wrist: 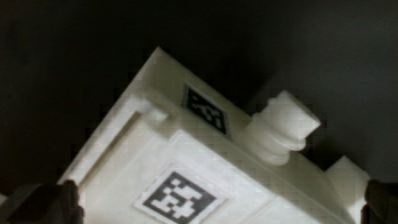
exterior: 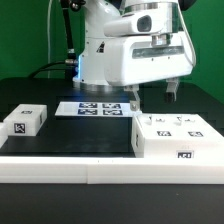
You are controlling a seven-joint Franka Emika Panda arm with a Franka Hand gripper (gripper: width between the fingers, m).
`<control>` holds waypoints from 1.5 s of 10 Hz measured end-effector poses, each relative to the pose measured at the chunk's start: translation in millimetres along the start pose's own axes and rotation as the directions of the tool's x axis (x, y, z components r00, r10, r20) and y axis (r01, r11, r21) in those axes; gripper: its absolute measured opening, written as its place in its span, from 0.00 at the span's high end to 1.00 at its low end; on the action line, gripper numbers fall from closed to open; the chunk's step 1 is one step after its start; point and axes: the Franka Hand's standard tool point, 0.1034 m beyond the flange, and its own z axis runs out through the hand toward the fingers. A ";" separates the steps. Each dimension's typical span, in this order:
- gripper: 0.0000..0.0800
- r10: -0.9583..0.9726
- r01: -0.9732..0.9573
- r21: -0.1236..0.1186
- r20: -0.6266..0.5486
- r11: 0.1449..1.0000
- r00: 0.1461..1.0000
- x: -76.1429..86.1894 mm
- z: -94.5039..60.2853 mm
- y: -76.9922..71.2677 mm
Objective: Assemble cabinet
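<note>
Overhead, the hand (exterior: 155, 96) hangs released above the cabinet body (exterior: 178, 138) on a black table (exterior: 70, 135); green wall (exterior: 25, 30) behind.

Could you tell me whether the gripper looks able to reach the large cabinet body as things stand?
Probably yes: the gripper hangs open above the cabinet body, and nothing shows between them in either view.

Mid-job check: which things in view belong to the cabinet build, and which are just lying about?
Belongs to the job: cabinet body; small tagged panel; pincer, open above the body.

Just lying about: marker board; white border rail; black table.
</note>
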 end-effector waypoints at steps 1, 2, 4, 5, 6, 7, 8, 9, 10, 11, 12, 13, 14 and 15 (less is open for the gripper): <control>0.00 0.086 -0.085 0.006 -0.001 0.996 0.996 0.6 0.3 -1.8; 0.00 0.118 -0.118 0.007 -0.002 0.993 0.993 0.9 0.3 -2.0; 0.00 0.227 -0.227 0.012 -0.002 0.974 0.974 1.3 0.4 -3.1; 0.00 0.306 -0.306 0.016 -0.002 0.952 0.952 1.8 0.5 -4.3; 0.00 0.426 -0.426 0.014 -0.016 0.905 0.904 3.6 1.2 -11.9; 0.00 0.494 -0.493 0.011 -0.019 0.870 0.869 0.9 4.9 -21.1; 0.00 0.570 -0.570 0.006 -0.030 0.821 0.821 -3.2 8.1 -24.4; 0.00 0.617 -0.617 0.003 -0.042 0.787 0.786 -8.8 11.6 -27.1; 0.00 0.653 -0.653 0.004 -0.043 0.757 0.756 -15.6 14.7 -27.1; 0.00 0.711 -0.712 0.013 -0.042 0.703 0.702 -14.2 14.1 -27.9; 0.00 0.726 -0.726 0.017 -0.041 0.687 0.686 -13.9 14.3 -29.0; 0.00 0.712 -0.712 0.016 -0.041 0.702 0.701 -14.0 14.4 -29.0; 0.00 0.711 -0.711 0.016 -0.040 0.703 0.702 -14.1 14.8 -29.6; 0.00 0.711 -0.711 0.016 -0.039 0.703 0.702 -12.6 18.5 -36.1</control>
